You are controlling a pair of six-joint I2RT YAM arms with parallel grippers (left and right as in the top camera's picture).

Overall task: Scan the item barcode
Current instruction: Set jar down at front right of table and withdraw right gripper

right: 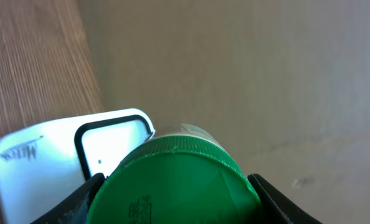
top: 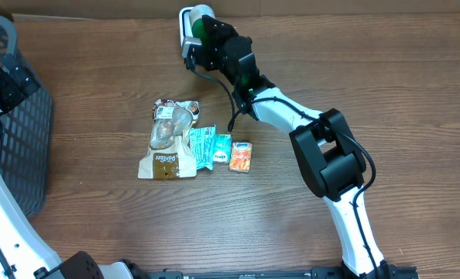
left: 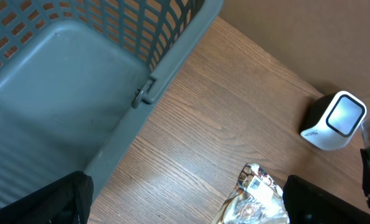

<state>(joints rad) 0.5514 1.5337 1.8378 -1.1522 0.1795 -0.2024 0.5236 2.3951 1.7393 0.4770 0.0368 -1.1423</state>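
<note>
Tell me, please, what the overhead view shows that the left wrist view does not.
Only the overhead view shows the teal packets and orange packet. Only the left wrist view shows the inside floor of the basket. Both show the white scanner, the foil bag and the wooden table.

The brown wood-grain table (top: pixel 385 85) carries a grey plastic mesh basket (top: pixel 17 116) at its left edge; a white barcode scanner (left: pixel 334 121) near the back; a central cluster of a crinkled foil pouch (top: pixel 168 139), teal sachets (top: pixel 209 147) and a small orange packet (top: pixel 241 156).
</note>
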